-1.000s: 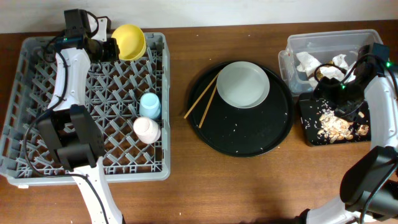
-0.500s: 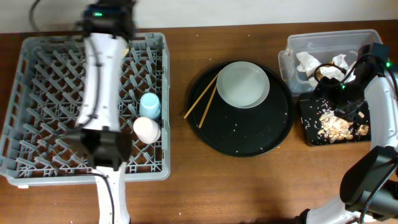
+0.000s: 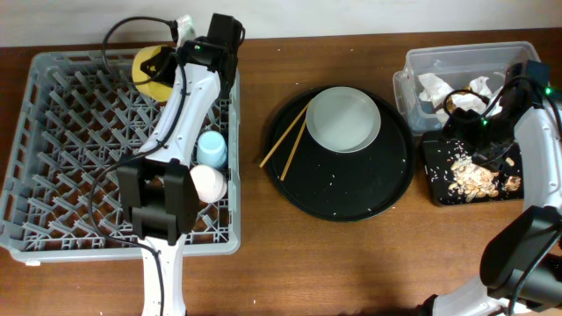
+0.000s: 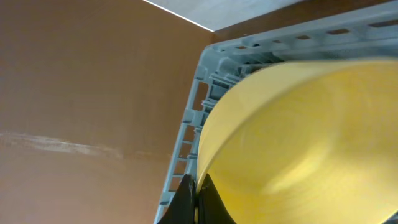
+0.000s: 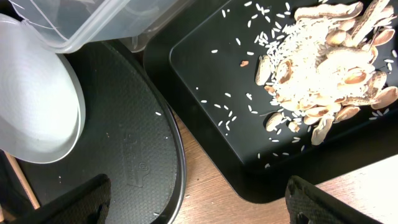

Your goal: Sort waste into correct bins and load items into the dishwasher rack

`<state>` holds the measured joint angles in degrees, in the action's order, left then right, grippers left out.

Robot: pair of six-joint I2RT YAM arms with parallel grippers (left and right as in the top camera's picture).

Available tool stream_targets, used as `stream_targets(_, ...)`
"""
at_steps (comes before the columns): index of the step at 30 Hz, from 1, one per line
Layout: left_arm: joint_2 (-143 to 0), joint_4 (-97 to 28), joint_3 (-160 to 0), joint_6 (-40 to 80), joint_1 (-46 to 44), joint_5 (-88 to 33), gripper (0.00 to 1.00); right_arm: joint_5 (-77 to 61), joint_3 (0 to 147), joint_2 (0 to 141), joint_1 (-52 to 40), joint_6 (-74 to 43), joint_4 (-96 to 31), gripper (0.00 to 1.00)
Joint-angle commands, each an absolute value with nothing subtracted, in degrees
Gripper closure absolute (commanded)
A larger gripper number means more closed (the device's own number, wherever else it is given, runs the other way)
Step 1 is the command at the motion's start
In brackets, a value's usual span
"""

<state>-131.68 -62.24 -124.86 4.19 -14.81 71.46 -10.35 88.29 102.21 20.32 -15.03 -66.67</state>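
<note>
Item: small yellow bowl (image 3: 149, 77), at the far edge of the dishwasher rack (image 3: 53, 175), its rim pinched by the left end effector (image 4: 196, 198). Right end effector (image 5: 199, 205): spread wide and empty, above the shallow black tray (image 5: 205, 93) of scraps. Handling advice: seat the bowl leaning between pegs, steady, before letting go; plate (image 3: 343, 118) and chopsticks (image 3: 283, 145) not yet loaded.
</note>
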Motion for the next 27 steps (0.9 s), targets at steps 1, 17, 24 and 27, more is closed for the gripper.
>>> stream_targets(1,-130.4,-60.1,-122.1,4.9,-14.4,73.1,1.0,-9.8,88.3,101.6,20.3,-15.3,-66.7,0.1)
stream_targets(17,-130.4,-54.6,-118.2,4.2,-15.4,73.0,1.0,-9.8,88.3,101.6,20.3,-15.3,-66.6,0.1)
stream_targets(24,-130.4,-49.7,-118.2,-7.4,-17.9,76.9,1.0,-9.8,88.3,101.6,20.3,-15.3,-66.7,0.1)
stream_targets(27,-130.4,-49.8,-118.2,-7.4,-18.0,76.8,1.0,-9.8,88.3,101.6,20.3,-15.3,-66.7,0.09)
